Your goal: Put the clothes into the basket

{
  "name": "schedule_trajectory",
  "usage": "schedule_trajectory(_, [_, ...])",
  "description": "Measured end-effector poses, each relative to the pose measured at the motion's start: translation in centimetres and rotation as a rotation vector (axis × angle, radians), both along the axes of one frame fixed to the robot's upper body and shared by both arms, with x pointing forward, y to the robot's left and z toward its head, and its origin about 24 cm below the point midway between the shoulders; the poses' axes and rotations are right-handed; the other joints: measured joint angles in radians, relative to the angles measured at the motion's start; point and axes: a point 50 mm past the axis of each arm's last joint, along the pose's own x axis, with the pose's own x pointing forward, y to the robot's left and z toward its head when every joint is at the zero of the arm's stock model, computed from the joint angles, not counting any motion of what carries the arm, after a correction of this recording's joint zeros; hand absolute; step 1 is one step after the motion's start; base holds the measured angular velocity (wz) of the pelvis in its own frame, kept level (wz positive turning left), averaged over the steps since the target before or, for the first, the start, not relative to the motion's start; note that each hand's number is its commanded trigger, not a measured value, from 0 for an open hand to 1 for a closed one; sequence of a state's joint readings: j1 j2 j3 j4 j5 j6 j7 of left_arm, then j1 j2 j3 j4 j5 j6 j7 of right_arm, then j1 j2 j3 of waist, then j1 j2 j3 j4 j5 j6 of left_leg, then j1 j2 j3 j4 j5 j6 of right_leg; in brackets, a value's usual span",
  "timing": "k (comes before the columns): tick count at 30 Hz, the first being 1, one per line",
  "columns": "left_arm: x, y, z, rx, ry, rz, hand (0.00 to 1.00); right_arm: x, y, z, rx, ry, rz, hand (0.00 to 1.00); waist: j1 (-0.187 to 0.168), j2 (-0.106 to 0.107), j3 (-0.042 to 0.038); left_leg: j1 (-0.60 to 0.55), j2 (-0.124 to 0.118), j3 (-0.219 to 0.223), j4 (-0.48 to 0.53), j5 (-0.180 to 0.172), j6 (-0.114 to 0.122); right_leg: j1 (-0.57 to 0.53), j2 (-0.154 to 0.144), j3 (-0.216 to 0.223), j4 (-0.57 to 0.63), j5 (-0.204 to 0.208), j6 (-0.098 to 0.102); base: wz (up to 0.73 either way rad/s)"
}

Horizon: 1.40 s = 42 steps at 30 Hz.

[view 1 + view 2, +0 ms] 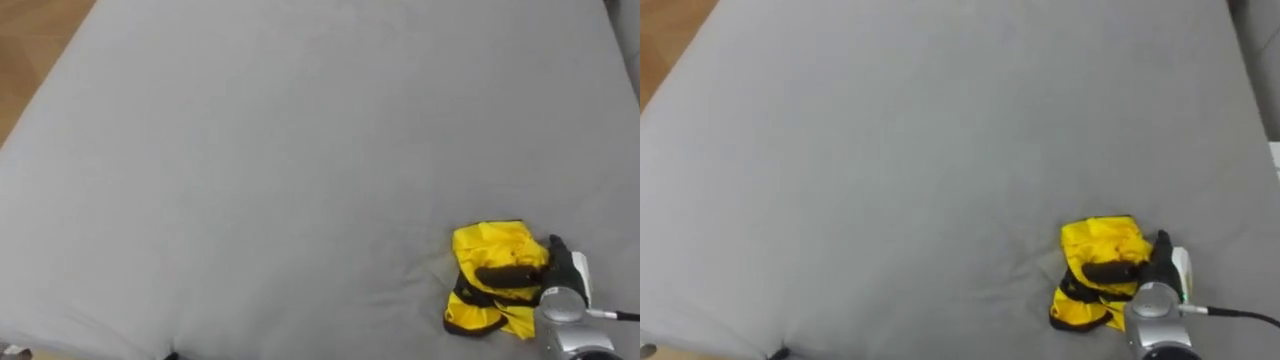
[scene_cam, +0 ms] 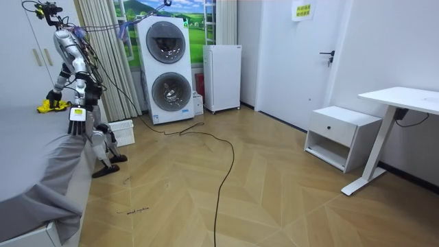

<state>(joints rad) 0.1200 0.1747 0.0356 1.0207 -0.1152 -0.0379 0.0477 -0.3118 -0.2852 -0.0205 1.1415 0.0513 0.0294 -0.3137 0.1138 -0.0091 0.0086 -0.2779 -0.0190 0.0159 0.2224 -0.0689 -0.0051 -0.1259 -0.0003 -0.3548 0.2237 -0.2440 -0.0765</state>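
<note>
Clothes: yellow garment (image 1: 490, 250) w/ black trim, bunched up on the grey bed sheet (image 1: 300, 150), near-right part of the bed – not in any basket.
R hand: right hand (image 1: 565, 285) comes in from the near-right corner, resting on the garment's right side. Dark fingers (image 1: 505, 273) lie open across the cloth, not gripping it.
L hand: left hand (image 2: 77, 118) hangs low at the robot's side by the bed edge, in the room view. Can't tell how its fingers are set.
Bed: grey sheet smooth over most of the top, light creases around the garment. Strip of wood floor (image 1: 30, 50) past the far-left edge.
Robot: stands against the bed's side at the room view's left, upper body leaning over the mattress – R arm stretched out onto it.
Room: stacked washer and dryer (image 2: 164, 68) just behind the robot, white cabinet (image 2: 221, 77) next to it. Low white nightstand (image 2: 341, 136) and white desk (image 2: 405, 99) side by side, at the room view's right.
</note>
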Motion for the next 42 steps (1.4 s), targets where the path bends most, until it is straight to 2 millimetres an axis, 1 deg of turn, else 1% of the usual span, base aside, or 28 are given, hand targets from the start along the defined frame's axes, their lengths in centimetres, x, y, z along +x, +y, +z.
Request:
schedule_trajectory(1, [0.1,0.3,0.1,0.008,-0.001,-0.002,0.0,-0.3,-0.2,-0.2,-0.004,0.02,-0.006,1.0,0.0,0.001,0.0007,-0.005,-0.01,-0.004,0.001,-0.001,0.003,0.0,-0.002,-0.008,-0.001,-0.005,0.012,0.24])
schedule_trajectory(4, [0.1,0.3,0.1,-0.003,-0.003,-0.01,0.0,-0.8,-1.3,0.0,-0.045,0.043,-0.027,1.0,0.003,0.008,0.0031,-0.011,-0.015,-0.018,0.001,-0.002,0.01,0.0,-0.011,-0.027,0.0,-0.009,0.02,0.23])
schedule_trajectory(5, [0.2,0.2,0.1,-0.01,-0.003,-0.015,0.0,-1.0,-2.1,0.2,-0.077,0.051,-0.041,1.0,0.004,0.013,0.0052,-0.014,-0.019,-0.019,0.001,-0.004,0.013,-0.002,-0.014,-0.03,0.003,-0.008,0.023,0.12])
schedule_trajectory(6, [0.1,0.2,0.1,-0.012,-0.001,-0.014,0.0,-1.1,-3.0,0.7,-0.107,0.054,-0.052,1.0,0.004,0.017,0.0044,-0.02,-0.023,-0.019,0.001,-0.006,0.017,-0.01,-0.018,-0.031,0.01,-0.008,0.024,0.08])
schedule_trajectory(7, [0.1,0.2,0.1,-0.013,0.0,-0.014,0.0,-1.0,-3.4,1.0,-0.119,0.052,-0.055,1.0,0.004,0.019,0.0048,-0.025,-0.026,-0.019,0.001,-0.006,0.018,-0.017,-0.021,-0.031,0.015,-0.008,0.024,0.0])
schedule_trajectory(9, [0.1,0.0,0.0,-0.02,0.01,-0.027,0.0,-1.0,-4.7,1.8,-0.151,0.045,-0.074,1.0,0.004,0.032,0.0095,-0.031,-0.031,-0.019,0.0,-0.009,0.025,-0.027,-0.029,-0.038,0.023,-0.007,0.024,0.02])
schedule_trajectory(10, [0.1,0.0,0.0,-0.021,0.019,-0.033,0.0,-1.1,-5.1,1.9,-0.163,0.045,-0.083,1.0,0.004,0.035,0.0094,-0.031,-0.032,-0.019,-0.001,-0.009,0.026,-0.028,-0.031,-0.042,0.024,-0.007,0.024,0.05])
schedule_trajectory(12, [-0.3,-0.3,-0.3,-0.026,0.064,-0.06,0.0,-1.4,-5.5,2.1,-0.191,0.05,-0.107,1.0,0.004,0.045,0.0071,-0.024,-0.038,-0.019,-0.006,-0.009,0.026,-0.027,-0.038,-0.048,0.032,-0.007,0.024,0.02])
schedule_trajectory(16, [-0.7,-0.5,-0.4,-0.025,0.103,-0.079,0.0,-1.6,-5.7,2.1,-0.217,0.054,-0.124,1.0,0.006,0.045,0.0077,-0.007,-0.043,-0.022,-0.027,-0.009,0.026,-0.021,-0.039,-0.054,0.03,-0.007,0.024,0.0])
schedule_trajectory(19, [-0.8,-0.3,-0.4,-0.016,0.106,-0.085,0.0,-1.8,-5.7,2.0,-0.214,0.061,-0.128,1.0,0.006,0.036,0.012,0.019,-0.045,-0.022,-0.045,-0.009,0.026,0.008,-0.034,-0.055,0.007,-0.007,0.024,0.0])
schedule_trajectory(20, [-0.8,-0.1,-0.4,-0.011,0.108,-0.09,0.0,-2.0,-5.7,1.8,-0.211,0.073,-0.129,1.0,0.005,0.03,0.0136,0.031,-0.045,-0.022,-0.054,-0.009,0.026,0.018,-0.033,-0.056,0.001,-0.007,0.024,0.0])
schedule_trajectory(22, [-1.0,0.1,-0.4,-0.002,0.114,-0.095,0.0,-2.3,-5.7,1.6,-0.197,0.079,-0.13,1.0,0.003,0.022,0.0128,0.047,-0.045,-0.018,-0.06,-0.009,0.026,0.032,-0.033,-0.055,-0.004,-0.007,0.024,-0.02])
schedule_trajectory(24, [-1.2,0.2,-0.3,0.006,0.118,-0.099,0.0,-2.3,-5.5,1.5,-0.191,0.083,-0.111,1.0,0.0,0.007,0.0125,0.065,-0.044,0.003,-0.065,-0.009,0.026,0.046,-0.034,-0.055,-0.005,-0.007,0.024,-0.08])
schedule_trajectory(25, [-1.2,0.2,-0.3,0.009,0.116,-0.099,0.0,-2.2,-5.5,1.5,-0.19,0.082,-0.103,1.0,-0.003,0.005,0.0117,0.067,-0.043,0.006,-0.065,-0.009,0.026,0.048,-0.034,-0.054,-0.005,-0.007,0.024,-0.06])
schedule_trajectory(26, [-1.1,0.3,-0.2,0.016,0.112,-0.097,0.0,-2.4,-5.4,1.3,-0.185,0.083,-0.092,1.0,-0.007,-0.007,0.0116,0.075,-0.044,0.007,-0.067,-0.009,0.026,0.055,-0.034,-0.046,-0.007,-0.007,0.024,-0.07])
schedule_trajectory(27, [-1.2,0.4,-0.2,0.021,0.112,-0.093,0.0,-2.8,-5.2,1.0,-0.176,0.087,-0.083,1.0,-0.006,-0.02,0.0073,0.09,-0.043,0.009,-0.07,-0.009,0.026,0.066,-0.033,-0.03,-0.009,-0.007,0.024,-0.09])
schedule_trajectory(28, [-1.2,0.4,-0.2,0.023,0.111,-0.092,0.0,-2.9,-5.0,0.9,-0.171,0.085,-0.077,1.0,-0.009,-0.026,0.0082,0.099,-0.044,0.01,-0.071,-0.009,0.026,0.075,-0.033,-0.029,-0.013,-0.007,0.024,-0.11])
schedule_trajectory(29, [-1.3,0.4,-0.2,0.024,0.111,-0.089,0.0,-3.1,-4.8,0.7,-0.159,0.079,-0.069,1.0,-0.017,-0.039,0.0037,0.11,-0.043,0.011,-0.072,-0.009,0.026,0.091,-0.033,-0.024,-0.024,-0.007,0.024,-0.04])
schedule_trajectory(30, [-1.5,0.5,-0.2,0.028,0.117,-0.082,0.0,-3.2,-4.4,0.4,-0.144,0.075,-0.061,1.0,-0.031,-0.049,0.0012,0.125,-0.041,0.011,-0.072,-0.01,0.027,0.107,-0.033,-0.015,-0.027,-0.007,0.024,-0.04])
schedule_trajectory(31, [-1.5,0.6,-0.2,0.032,0.12,-0.074,0.0,-3.3,-4.2,0.3,-0.137,0.072,-0.06,1.0,-0.034,-0.054,0.0001,0.133,-0.041,0.015,-0.072,-0.011,0.029,0.11,-0.032,-0.007,-0.03,-0.006,0.025,-0.08])
schedule_trajectory(32, [-1.9,0.7,-0.3,0.035,0.129,-0.059,0.0,-3.9,-4.1,0.0,-0.124,0.073,-0.065,1.0,-0.039,-0.059,-0.0038,0.146,-0.04,0.024,-0.072,-0.015,0.033,0.124,-0.031,0.002,-0.039,-0.006,0.026,-0.12])
schedule_trajectory(34, [-2.2,0.8,-0.3,0.047,0.144,-0.069,0.0,-4.0,-4.1,0.1,-0.118,0.049,-0.064,1.0,-0.045,-0.058,-0.0048,0.165,-0.04,0.042,-0.071,-0.018,0.038,0.142,-0.031,0.025,-0.039,-0.008,0.031,-0.11])
schedule_trajectory(36, [-2.9,1.0,-0.3,0.058,0.164,-0.064,0.0,-4.2,-3.9,0.1,-0.095,0.013,-0.08,1.0,-0.055,-0.058,-0.0056,0.189,-0.039,0.071,-0.071,-0.023,0.046,0.155,-0.031,0.059,-0.038,-0.025,0.061,-0.16])
schedule_trajectory(37, [-3.1,1.1,-0.3,0.061,0.167,-0.062,0.0,-4.2,-3.9,0.1,-0.088,0.009,-0.08,1.0,-0.057,-0.058,-0.0053,0.194,-0.039,0.075,-0.071,-0.023,0.047,0.158,-0.031,0.065,-0.039,-0.028,0.064,-0.2])
schedule_trajectory(39, [-3.7,1.3,-0.4,0.078,0.187,-0.063,0.0,-4.6,-4.2,0.1,-0.065,0.008,-0.081,1.0,-0.061,-0.061,-0.007,0.21,-0.039,0.092,-0.071,-0.027,0.052,0.167,-0.031,0.086,-0.038,-0.026,0.062,-0.21])
schedule_trajectory(40, [-3.7,1.4,-0.3,0.082,0.191,-0.066,0.0,-4.9,-4.3,0.0,-0.057,0.015,-0.084,0.99,-0.064,-0.063,-0.0069,0.211,-0.039,0.094,-0.071,-0.028,0.053,0.168,-0.031,0.089,-0.038,-0.023,0.056,-0.17])
schedule_trajectory(41, [-3.9,1.4,-0.4,0.084,0.199,-0.059,0.0,-5.7,-4.4,-0.4,-0.039,0.037,-0.095,1.0,-0.071,-0.065,-0.0072,0.214,-0.04,0.099,-0.072,-0.028,0.054,0.168,-0.031,0.1,-0.038,-0.013,0.039,-0.14])
schedule_trajectory(42, [-4.3,1.5,-0.4,0.085,0.214,-0.051,0.0,-6.5,-4.5,-0.7,-0.023,0.06,-0.11,1.0,-0.093,-0.067,-0.0069,0.221,-0.039,0.114,-0.073,-0.029,0.056,0.17,-0.03,0.116,-0.036,-0.006,0.028,-0.21])
